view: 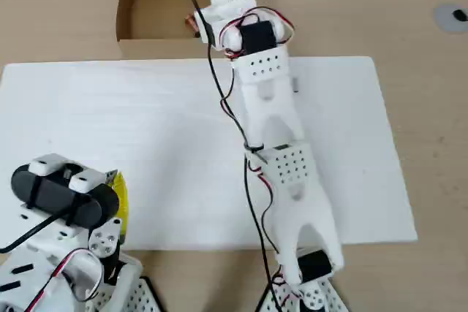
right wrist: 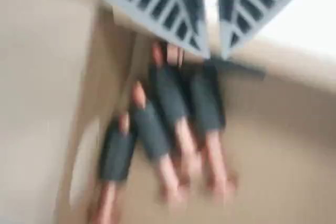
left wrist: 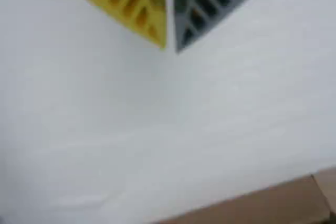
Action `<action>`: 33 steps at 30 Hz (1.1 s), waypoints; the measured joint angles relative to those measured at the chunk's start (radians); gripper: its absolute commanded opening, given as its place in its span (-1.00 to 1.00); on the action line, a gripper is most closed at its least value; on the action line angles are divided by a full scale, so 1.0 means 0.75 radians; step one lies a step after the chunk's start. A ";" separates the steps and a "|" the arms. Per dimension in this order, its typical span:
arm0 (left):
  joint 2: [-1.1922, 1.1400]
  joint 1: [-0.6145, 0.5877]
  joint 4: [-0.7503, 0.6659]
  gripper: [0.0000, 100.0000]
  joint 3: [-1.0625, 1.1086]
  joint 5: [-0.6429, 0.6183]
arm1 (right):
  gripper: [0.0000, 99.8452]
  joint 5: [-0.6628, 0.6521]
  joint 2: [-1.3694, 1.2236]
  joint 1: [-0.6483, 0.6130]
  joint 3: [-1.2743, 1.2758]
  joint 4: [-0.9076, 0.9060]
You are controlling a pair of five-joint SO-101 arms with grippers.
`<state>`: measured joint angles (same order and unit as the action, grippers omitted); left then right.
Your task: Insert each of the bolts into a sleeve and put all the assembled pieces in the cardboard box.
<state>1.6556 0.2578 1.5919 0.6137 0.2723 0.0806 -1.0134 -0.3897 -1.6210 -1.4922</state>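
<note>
Several assembled pieces (right wrist: 168,108), pinkish bolts in dark sleeves, lie side by side on the floor of the cardboard box (right wrist: 47,77). My right gripper (right wrist: 212,51) hangs just above them, its grey fingers slightly open with nothing between them. In the high view the right arm (view: 270,107) stretches across the mat into the cardboard box (view: 131,5) at the back. My left gripper (left wrist: 170,45), one yellow and one grey finger, is shut and empty over bare white mat. Its arm (view: 66,195) sits folded at the front left.
A white mat (view: 146,144) covers most of the wooden table (view: 424,107). A dark cable (view: 234,115) runs along the right arm. A grey disc (view: 453,16) lies at the table's far right. The mat's edge and brown table (left wrist: 273,203) show in the left wrist view.
</note>
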 measured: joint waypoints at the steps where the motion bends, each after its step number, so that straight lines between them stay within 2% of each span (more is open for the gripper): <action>1: 0.000 0.000 -0.014 -0.99 0.000 -0.002 | -0.98 0.000 0.041 0.000 0.000 -0.076; 5: 0.041 -0.088 -0.033 -0.99 0.016 -0.002 | -0.98 0.010 0.200 -0.020 0.000 -0.342; 11: 0.168 -0.207 -0.033 -0.99 0.106 -0.002 | -0.98 0.027 0.507 -0.018 0.004 -0.378; 14: 0.219 -0.256 -0.033 -0.99 0.133 -0.002 | -0.98 0.027 0.696 -0.018 0.117 -0.378; 21: 0.219 -0.362 -0.033 -0.99 0.143 -0.004 | -0.98 0.098 1.201 -0.018 0.788 -0.378; 27: 0.219 -0.366 -0.033 -0.99 0.145 -0.004 | -0.98 0.231 1.628 -0.018 1.457 -0.378; 33: 0.219 -0.366 -0.045 -0.99 0.205 -0.004 | -0.98 0.272 1.991 -0.018 2.001 -0.374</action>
<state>1.8197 -0.0169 1.5581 0.7672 0.2693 0.2846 0.4795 -0.4035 -0.1204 -1.7729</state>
